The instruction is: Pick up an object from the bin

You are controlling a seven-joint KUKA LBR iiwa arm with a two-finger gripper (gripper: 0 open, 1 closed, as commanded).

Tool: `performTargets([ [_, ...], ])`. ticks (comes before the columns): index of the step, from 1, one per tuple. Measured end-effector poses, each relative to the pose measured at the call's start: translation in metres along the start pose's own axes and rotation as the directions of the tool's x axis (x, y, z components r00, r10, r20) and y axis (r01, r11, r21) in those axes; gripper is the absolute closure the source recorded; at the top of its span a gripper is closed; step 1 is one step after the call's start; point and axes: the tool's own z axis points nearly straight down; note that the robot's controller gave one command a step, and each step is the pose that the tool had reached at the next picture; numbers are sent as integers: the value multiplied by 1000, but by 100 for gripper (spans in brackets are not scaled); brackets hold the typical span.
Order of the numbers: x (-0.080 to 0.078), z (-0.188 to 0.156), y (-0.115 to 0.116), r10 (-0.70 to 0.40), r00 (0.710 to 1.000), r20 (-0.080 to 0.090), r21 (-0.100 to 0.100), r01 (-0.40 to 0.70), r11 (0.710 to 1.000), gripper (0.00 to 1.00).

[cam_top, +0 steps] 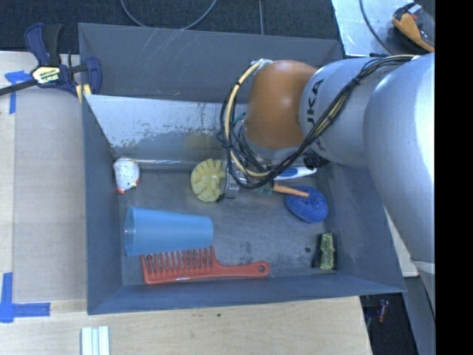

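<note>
While the gripper (232, 186) sits just beside a yellow ridged disc (208, 178), its opening cannot be told.

Even bright light; glare streaks on bin (159, 46) back wall.

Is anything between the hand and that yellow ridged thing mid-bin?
Nothing visible does. The hand sits just beside the yellow ridged thing, on its side toward the arm, with no item between them. The blue cup lies apart, nearer the front wall, and the blue brush is on the hand's other side.
</note>
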Motion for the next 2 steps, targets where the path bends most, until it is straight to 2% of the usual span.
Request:
performTargets([
  [2,0,-7,0,1,1000,4,-1,-1,1000,100],
])
